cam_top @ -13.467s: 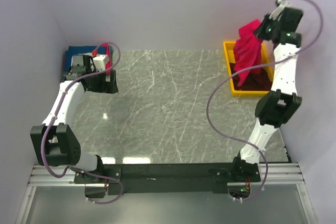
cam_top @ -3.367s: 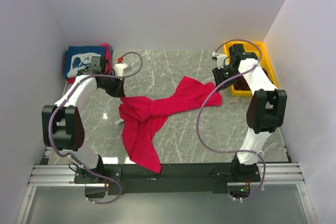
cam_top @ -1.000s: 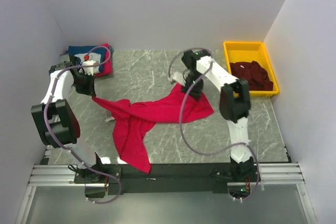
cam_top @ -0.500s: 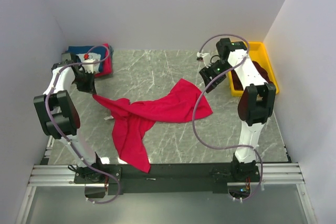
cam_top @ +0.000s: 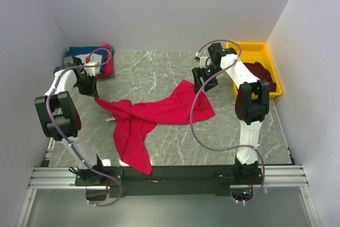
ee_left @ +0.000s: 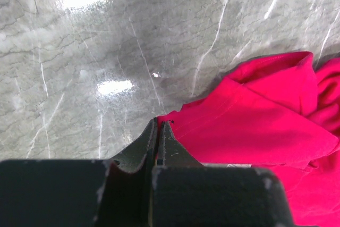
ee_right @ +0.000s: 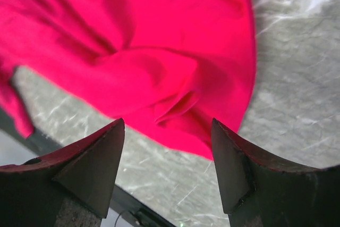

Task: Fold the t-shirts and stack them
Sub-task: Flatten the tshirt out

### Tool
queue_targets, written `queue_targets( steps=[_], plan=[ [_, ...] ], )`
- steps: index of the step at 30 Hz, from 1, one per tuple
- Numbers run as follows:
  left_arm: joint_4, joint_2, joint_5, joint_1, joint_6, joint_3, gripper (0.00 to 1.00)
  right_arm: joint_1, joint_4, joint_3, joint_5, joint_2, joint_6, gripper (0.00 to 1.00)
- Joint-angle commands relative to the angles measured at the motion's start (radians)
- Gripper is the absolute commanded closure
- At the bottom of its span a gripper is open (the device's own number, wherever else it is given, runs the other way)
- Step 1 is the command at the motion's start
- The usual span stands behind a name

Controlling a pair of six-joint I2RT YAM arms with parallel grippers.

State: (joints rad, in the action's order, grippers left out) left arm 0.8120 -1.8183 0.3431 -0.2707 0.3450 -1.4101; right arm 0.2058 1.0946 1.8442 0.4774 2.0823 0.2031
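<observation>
A bright red t-shirt [cam_top: 159,112] lies crumpled across the marble table, one part trailing toward the near edge. My left gripper [cam_top: 91,91] is shut on its far-left corner; in the left wrist view the jaws [ee_left: 159,126] pinch the cloth's edge [ee_left: 255,131]. Over the shirt's right end hovers my right gripper [cam_top: 201,82], open and touching nothing. The right wrist view shows its fingers [ee_right: 167,131] spread wide above a fold of the red cloth [ee_right: 159,51]. Folded t-shirts, a navy one [cam_top: 74,54] and a red one [cam_top: 108,52], sit stacked at the back left.
A yellow bin [cam_top: 247,44] at the back right holds dark maroon t-shirts [cam_top: 265,73]. Walls close in the table on the left, back and right. The right arm's cable loops low over the table near the red shirt's right end.
My right gripper has let go of the shirt's right end after moving down and away from the bin, jaws part open. The left gripper has closed on the shirt and moved lower.
</observation>
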Motion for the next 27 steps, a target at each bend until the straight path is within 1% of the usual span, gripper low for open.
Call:
queue_targets(
  steps=[1, 4, 8, 11, 13, 14, 15, 18, 22, 27],
  plan=[
    [-0.030, 0.050, 0.022, -0.004, -0.012, 0.008, 1.00, 0.018, -0.068, -0.008, -0.104, 0.031, -0.073, 0.27],
    [-0.033, 0.051, 0.023, -0.005, -0.014, 0.013, 0.99, 0.027, -0.081, -0.011, -0.129, 0.061, -0.077, 0.27],
    [-0.040, 0.056, 0.023, -0.002, -0.018, 0.023, 1.00, 0.035, -0.081, -0.011, -0.093, 0.099, -0.083, 0.29],
    [-0.045, 0.056, 0.027, -0.004, -0.027, 0.034, 0.99, 0.041, -0.084, -0.023, -0.082, 0.107, -0.079, 0.36],
    [-0.051, 0.057, 0.030, -0.005, -0.034, 0.039, 0.99, 0.041, -0.088, -0.039, -0.079, 0.105, -0.074, 0.51],
    [-0.053, 0.059, 0.031, -0.004, -0.040, 0.040, 1.00, 0.041, -0.087, -0.043, -0.069, 0.105, -0.070, 0.61],
    [-0.053, 0.059, 0.034, -0.005, -0.043, 0.040, 1.00, 0.041, -0.081, -0.045, -0.060, 0.101, -0.056, 0.77],
    [-0.051, 0.060, 0.048, -0.008, -0.046, 0.019, 1.00, 0.030, -0.065, -0.049, -0.017, 0.065, -0.022, 1.00],
    [-0.030, 0.059, 0.088, -0.025, -0.046, -0.053, 0.99, -0.009, -0.079, -0.060, 0.012, -0.046, 0.033, 1.00],
    [-0.022, 0.077, 0.135, -0.033, -0.049, -0.156, 1.00, -0.094, -0.099, -0.013, 0.050, -0.148, 0.085, 1.00]
  ],
)
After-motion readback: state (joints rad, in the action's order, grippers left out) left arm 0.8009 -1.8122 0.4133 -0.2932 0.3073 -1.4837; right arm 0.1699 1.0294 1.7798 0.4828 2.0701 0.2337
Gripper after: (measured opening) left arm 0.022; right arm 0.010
